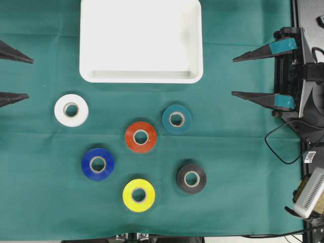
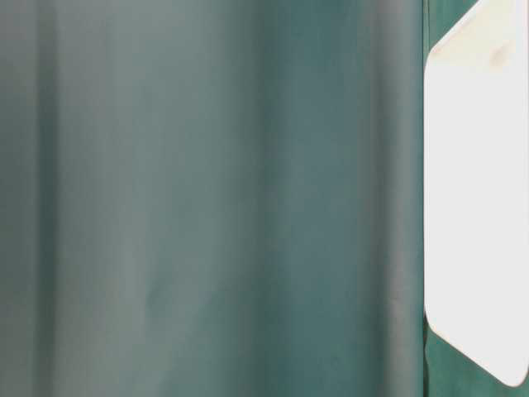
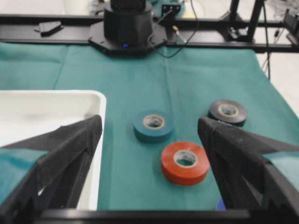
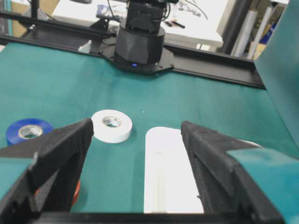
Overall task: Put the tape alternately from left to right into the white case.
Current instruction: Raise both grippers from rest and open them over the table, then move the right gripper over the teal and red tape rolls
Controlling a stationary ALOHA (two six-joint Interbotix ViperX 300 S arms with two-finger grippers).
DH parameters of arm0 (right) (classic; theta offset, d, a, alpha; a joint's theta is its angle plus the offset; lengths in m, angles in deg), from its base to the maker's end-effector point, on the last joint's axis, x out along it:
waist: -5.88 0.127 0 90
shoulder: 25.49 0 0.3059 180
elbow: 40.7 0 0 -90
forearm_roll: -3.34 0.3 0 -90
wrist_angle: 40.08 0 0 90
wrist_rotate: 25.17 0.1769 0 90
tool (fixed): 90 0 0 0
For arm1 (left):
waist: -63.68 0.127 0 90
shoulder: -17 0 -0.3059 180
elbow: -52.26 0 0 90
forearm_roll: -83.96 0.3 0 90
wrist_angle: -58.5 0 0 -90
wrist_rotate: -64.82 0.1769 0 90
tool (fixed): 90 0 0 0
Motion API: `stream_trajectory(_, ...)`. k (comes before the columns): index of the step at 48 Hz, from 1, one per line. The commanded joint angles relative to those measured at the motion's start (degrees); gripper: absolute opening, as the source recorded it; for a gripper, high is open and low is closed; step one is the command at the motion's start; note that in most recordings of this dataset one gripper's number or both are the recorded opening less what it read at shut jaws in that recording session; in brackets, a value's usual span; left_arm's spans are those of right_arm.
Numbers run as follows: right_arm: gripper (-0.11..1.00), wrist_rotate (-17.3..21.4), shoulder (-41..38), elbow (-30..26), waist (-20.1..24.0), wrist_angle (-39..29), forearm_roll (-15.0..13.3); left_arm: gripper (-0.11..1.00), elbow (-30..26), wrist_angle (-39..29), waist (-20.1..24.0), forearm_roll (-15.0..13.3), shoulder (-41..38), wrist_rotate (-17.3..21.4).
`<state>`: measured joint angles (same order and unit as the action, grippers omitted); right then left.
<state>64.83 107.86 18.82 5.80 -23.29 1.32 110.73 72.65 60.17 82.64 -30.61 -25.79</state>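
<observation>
Fingers (image 1: 255, 54) of both grippers spread (nothing held), six rolls (image 1: 140, 137) out.

The table-level view is a blur of green cloth (image 2: 207, 198) with only a cut-off slice of the white case (image 2: 475, 198). Overhead, the left gripper (image 1: 10, 73) shows fingertips only, left of the case, whose far rim is cropped

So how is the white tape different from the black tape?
The white tape is white and the black tape is black. The white tape lies far left, close under the white case; the black tape lies lower right, further from the case. The white tape sits off alone, while the black tape has the yellow tape nearby. Both are flat round rolls with pale cores on the green cloth, looking about equal in size.
</observation>
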Motion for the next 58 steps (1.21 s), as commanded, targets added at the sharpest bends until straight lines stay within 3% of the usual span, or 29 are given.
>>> stream_trajectory(1,0.82,0.1,-0.9,-1.6,0.0,0.2,-0.1,0.65,-1.9,-0.3,-0.2,-0.2,-1.1,-0.1)
stream_trajectory(11,0.82,0.1,-3.3,-2.9,0.0,-1.6,0.0,0.66,-3.2,-1.3,-0.3,-0.2,-3.9,-0.2)
stream_trajectory(27,0.82,0.2,-11.0,-7.3,0.0,-7.7,0.1,0.65,-6.5,-8.4,-0.3,-0.3,-8.7,-1.4)
stream_trajectory(58,0.82,2.9,-24.6,-14.9,-0.1,-18.5,0.2,0.64,-16.7,-19.9,-0.2,-0.4,-25.8,-1.5)
